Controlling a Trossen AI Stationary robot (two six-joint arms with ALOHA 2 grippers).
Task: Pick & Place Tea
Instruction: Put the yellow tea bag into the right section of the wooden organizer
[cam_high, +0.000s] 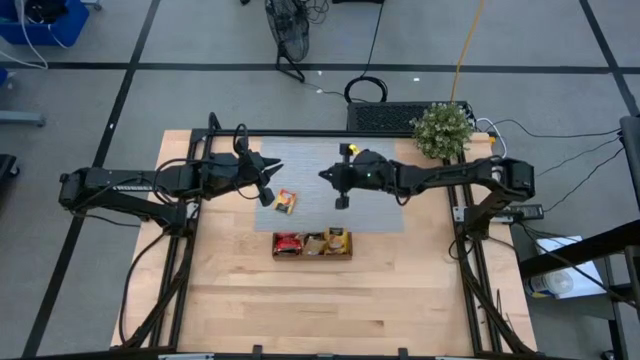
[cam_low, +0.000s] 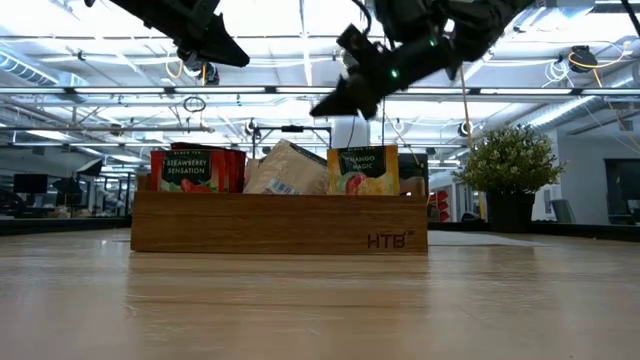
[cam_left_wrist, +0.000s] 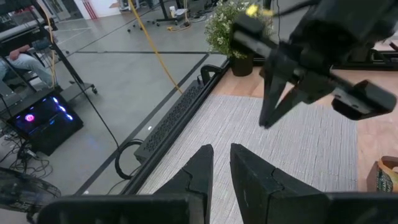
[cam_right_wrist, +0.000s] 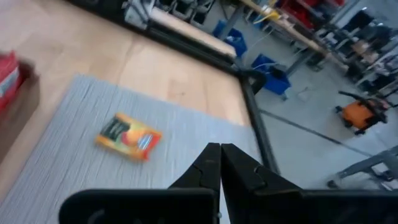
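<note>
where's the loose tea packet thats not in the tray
In the high view the loose orange-yellow packet lies on the grey mat, just behind the wooden tray and beside the left gripper.

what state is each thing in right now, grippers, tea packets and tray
left gripper: part open, empty, raised over the grey mat
right gripper: shut, empty, raised over the mat
orange-yellow tea packet: lying flat on the mat
long brown wooden tray: holding upright packets

Industrial lab hall: taped concrete floor (cam_high: 200, 40), ceiling trusses (cam_low: 300, 90), equipment racks (cam_right_wrist: 323, 25).
</note>
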